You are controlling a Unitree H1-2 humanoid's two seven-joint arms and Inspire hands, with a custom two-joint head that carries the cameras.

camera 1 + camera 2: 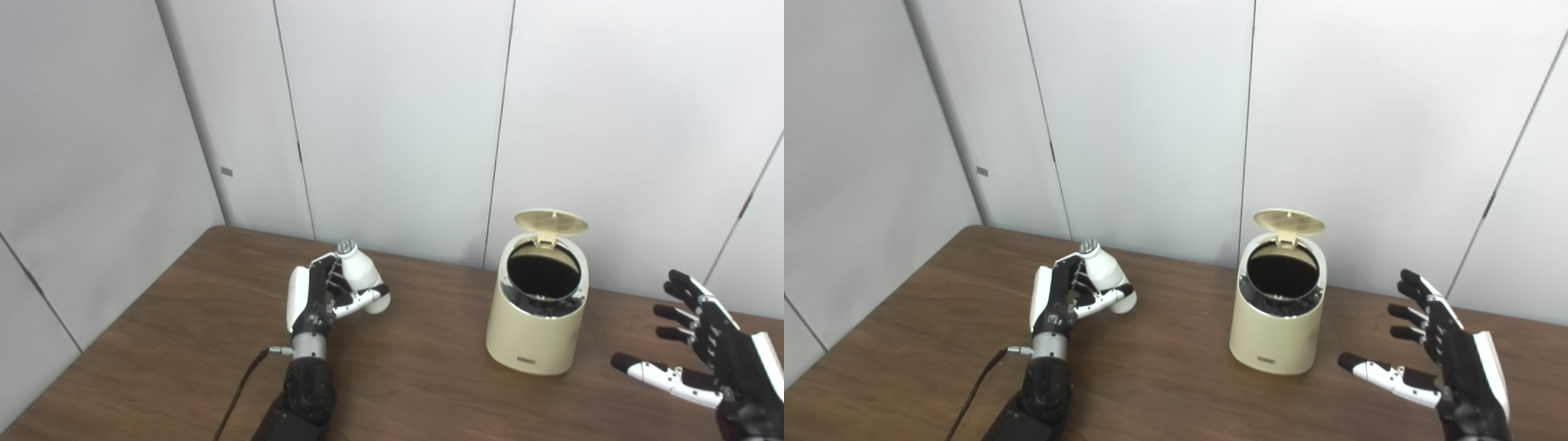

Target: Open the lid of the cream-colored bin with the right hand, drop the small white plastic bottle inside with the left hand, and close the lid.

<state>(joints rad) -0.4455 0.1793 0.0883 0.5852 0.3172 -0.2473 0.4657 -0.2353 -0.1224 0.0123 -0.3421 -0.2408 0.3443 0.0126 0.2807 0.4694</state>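
Observation:
The cream-colored bin (pixel 536 337) stands on the brown table, right of centre. Its round lid (pixel 551 222) is flipped up at the back, and the dark inside shows. My left hand (pixel 321 294) is shut on the small white plastic bottle (pixel 362 274), which it holds tilted above the table, well left of the bin. To the right of the bin, my right hand (pixel 704 349) is open with fingers spread and touches nothing.
The wooden table (pixel 416 373) ends at grey wall panels behind and to the left. A thin black cable (pixel 242 383) runs along my left forearm near the table's front.

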